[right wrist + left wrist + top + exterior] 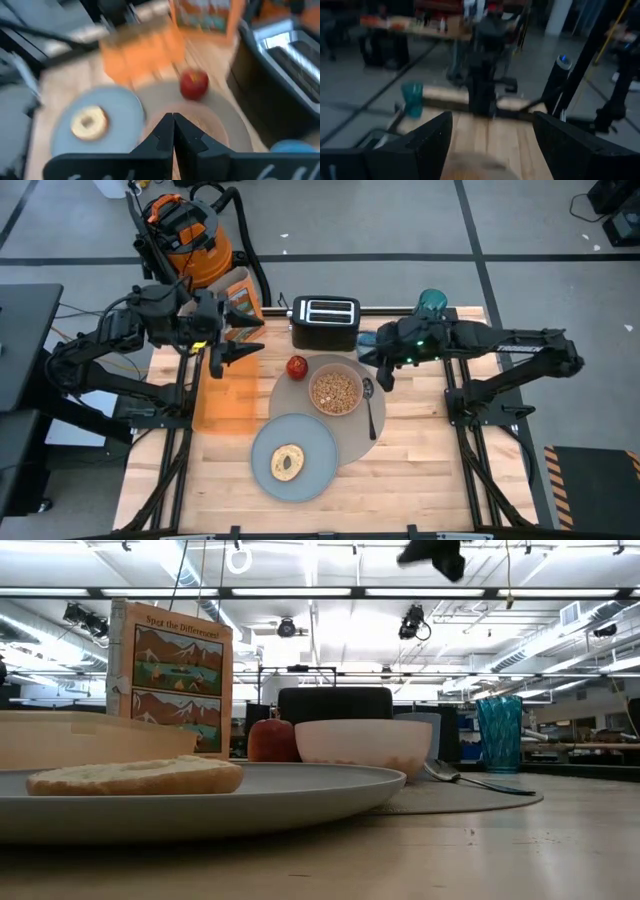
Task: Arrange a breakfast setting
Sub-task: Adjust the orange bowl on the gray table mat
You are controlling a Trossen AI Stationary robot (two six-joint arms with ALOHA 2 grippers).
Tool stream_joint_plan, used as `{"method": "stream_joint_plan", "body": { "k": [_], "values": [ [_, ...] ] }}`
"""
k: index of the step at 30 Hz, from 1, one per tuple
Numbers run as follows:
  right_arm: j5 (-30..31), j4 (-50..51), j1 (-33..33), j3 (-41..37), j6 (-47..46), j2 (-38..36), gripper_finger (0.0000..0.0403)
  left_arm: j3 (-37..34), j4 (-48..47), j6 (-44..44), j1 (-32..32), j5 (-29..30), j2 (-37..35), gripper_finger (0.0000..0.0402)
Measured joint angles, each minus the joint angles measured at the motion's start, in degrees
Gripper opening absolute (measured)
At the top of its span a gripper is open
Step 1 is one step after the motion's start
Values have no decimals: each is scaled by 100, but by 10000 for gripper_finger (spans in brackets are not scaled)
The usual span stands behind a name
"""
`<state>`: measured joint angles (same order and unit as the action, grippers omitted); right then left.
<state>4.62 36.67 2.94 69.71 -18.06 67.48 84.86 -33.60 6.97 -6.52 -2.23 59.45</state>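
Hovering above the rear of the bench (420,470), the right end effector (385,377) has its fingers pressed together and empty, while the left end effector (232,352) hangs at the far left with its fingers spread wide and nothing between them. Just below and beside the right end effector lies the metal spoon (370,405) on the large round grey mat (352,442), its handle running toward the front edge; it looks thin, stiff and slippery, so a pinch across the handle near its middle seems the safest hold. Next to the spoon, further from the right end effector, sits the translucent pink bowl (335,392), filled with cereal and likely to spill if tipped, so it is best taken by the rim and kept level. The red apple (297,366) rests beyond the bowl, between the two end effectors; round and smooth, it may roll under a loose grip. Nearer the front, the bagel (288,462) lies on the smaller grey plate (312,442). The orange cereal box (240,298) stands just behind the left end effector, light and easily crushed; grip its broad faces gently
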Motion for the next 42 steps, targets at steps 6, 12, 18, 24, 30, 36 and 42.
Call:
{"method": "stream_joint_plan", "body": {
  "k": [6,12,18,24,30,36,42],
  "values": [
    [-519,-1057,-43,0,541,-550,6,0,508,-165,202,-341,89,216],
    [-745,-2380,-89,-687,631,-1469,7,-2,402,-162,456,-409,335,97],
    [-144,-3245,-338,-2122,56,-2678,9,0,504,-13,486,-611,514,10],
    [37,-2925,-375,-3161,-140,-3744,21,-763,1306,-3,240,-429,363,9],
    [2,-2675,-360,-4020,413,-4310,22,-2180,2537,214,-240,-438,8,10],
    [114,-2902,-360,-4693,410,-4344,22,-2765,2570,288,-302,-444,52,33],
    [467,-3365,-359,-5006,734,-4345,22,-3193,2909,257,-302,-276,86,32]
  ]
}}
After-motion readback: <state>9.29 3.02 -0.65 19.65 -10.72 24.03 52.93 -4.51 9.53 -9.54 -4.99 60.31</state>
